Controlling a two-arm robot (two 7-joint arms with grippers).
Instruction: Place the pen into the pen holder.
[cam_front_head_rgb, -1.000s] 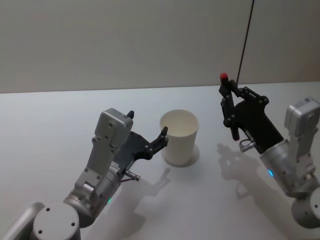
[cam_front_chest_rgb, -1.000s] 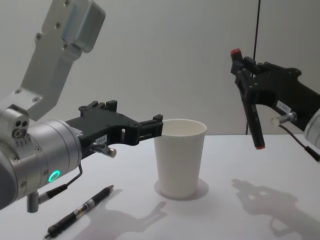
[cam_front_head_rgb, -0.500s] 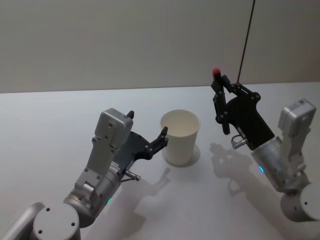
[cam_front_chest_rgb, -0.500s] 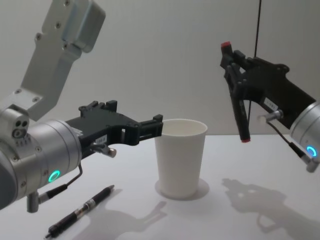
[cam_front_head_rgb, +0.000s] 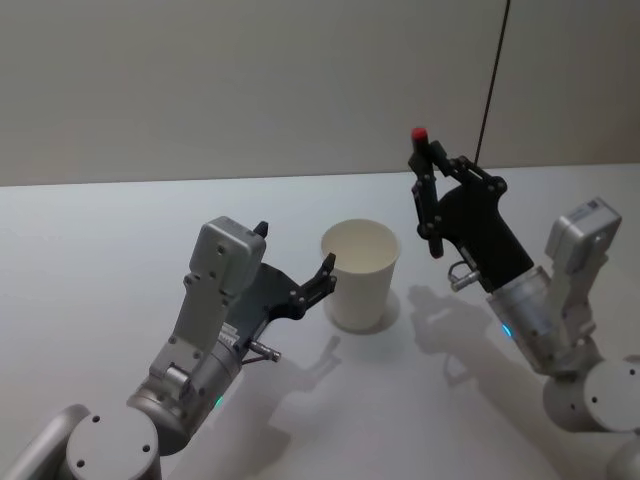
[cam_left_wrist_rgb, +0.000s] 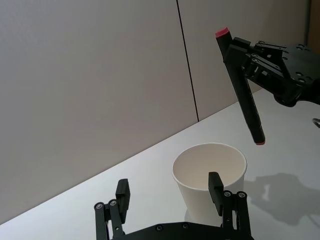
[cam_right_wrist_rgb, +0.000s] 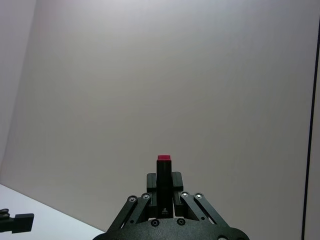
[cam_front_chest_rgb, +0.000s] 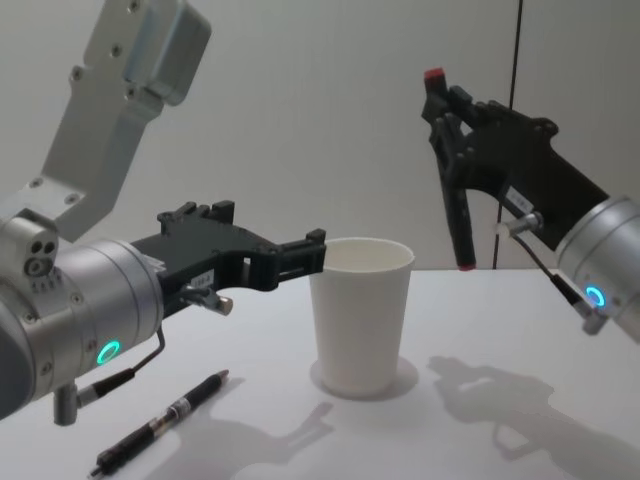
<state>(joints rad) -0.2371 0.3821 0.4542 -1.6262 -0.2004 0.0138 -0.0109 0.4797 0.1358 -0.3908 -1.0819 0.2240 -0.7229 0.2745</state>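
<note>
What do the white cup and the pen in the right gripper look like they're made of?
The cup looks like matte white paper: thin wall, rolled rim, no gloss. The pen looks like matte black plastic with red ends, though painted metal can't be ruled out.

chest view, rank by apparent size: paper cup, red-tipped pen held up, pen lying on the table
1. paper cup, clearly bulkiest
2. red-tipped pen, looks longer and thicker
3. pen on the table; it lies nearer the camera, so the pens' order is unsure
</note>
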